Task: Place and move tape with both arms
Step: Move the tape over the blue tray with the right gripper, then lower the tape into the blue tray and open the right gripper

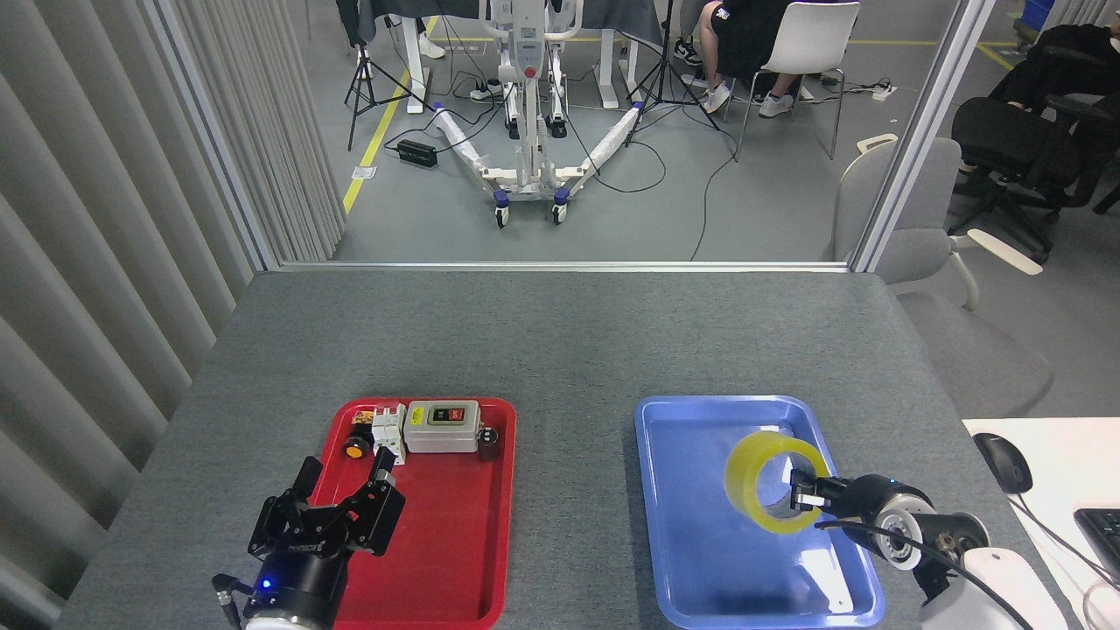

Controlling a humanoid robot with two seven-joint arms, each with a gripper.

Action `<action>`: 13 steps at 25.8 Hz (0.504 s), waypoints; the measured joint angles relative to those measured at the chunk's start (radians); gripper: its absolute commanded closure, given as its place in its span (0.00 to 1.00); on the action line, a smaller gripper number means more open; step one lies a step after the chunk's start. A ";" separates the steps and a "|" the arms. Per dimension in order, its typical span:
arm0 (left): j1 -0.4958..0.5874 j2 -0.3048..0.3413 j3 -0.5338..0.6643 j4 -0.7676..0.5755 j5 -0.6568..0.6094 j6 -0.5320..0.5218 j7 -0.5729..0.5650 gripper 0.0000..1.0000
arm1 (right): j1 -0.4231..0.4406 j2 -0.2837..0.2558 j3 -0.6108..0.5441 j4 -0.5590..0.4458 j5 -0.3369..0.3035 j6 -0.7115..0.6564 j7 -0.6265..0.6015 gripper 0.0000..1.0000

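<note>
Right end effector point(803, 500) comes in from 4 o'clock, fingers closed on the rim of the tape point(773, 482), one finger inside the core hole and the rest outside the roll wall. The yellow translucent roll is tilted, open face toward the camera, over the right half of the blue tray point(691, 534); cannot tell whether its lower edge touches the tray floor. Left end effector point(337, 509) at 7 o'clock, fingers spread wide apart, holding nothing, sitting over the left edge of the red tray point(455, 560), blue light lit on its body. At the far end of the red tray, in a row: orange-yellow push button point(355, 448), white circuit breaker point(388, 430), grey switch box point(443, 427) with a red and black label, and a small dark part point(488, 442) just beside the box at its 3 o'clock. Both trays lie on the grey bench point(560, 341), well apart from each other. Computer mouse point(1003, 462) on a white desk at 3 o'clock.
</note>
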 measured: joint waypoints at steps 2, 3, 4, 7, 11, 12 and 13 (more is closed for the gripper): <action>0.009 0.001 -0.069 0.003 -0.100 0.094 0.013 0.00 | -0.047 -0.025 0.074 0.040 -0.060 0.060 0.025 0.77; 0.011 0.002 -0.108 0.009 -0.154 0.139 0.018 0.00 | -0.078 -0.039 0.112 0.064 -0.093 0.087 0.034 0.77; 0.014 0.002 -0.137 0.015 -0.199 0.175 0.018 0.00 | -0.108 -0.050 0.147 0.087 -0.123 0.114 0.036 0.76; 0.017 0.004 -0.204 0.032 -0.268 0.235 0.013 0.00 | -0.205 -0.069 0.257 0.184 -0.212 0.164 0.047 0.74; 0.021 0.005 -0.234 0.043 -0.294 0.254 0.011 0.00 | -0.295 -0.066 0.360 0.301 -0.270 0.182 0.048 0.73; 0.022 0.005 -0.236 0.044 -0.296 0.255 0.011 0.00 | -0.310 -0.064 0.375 0.321 -0.276 0.183 0.048 0.73; 0.023 0.005 -0.237 0.045 -0.297 0.257 0.011 0.00 | -0.318 -0.061 0.386 0.337 -0.280 0.184 0.049 0.72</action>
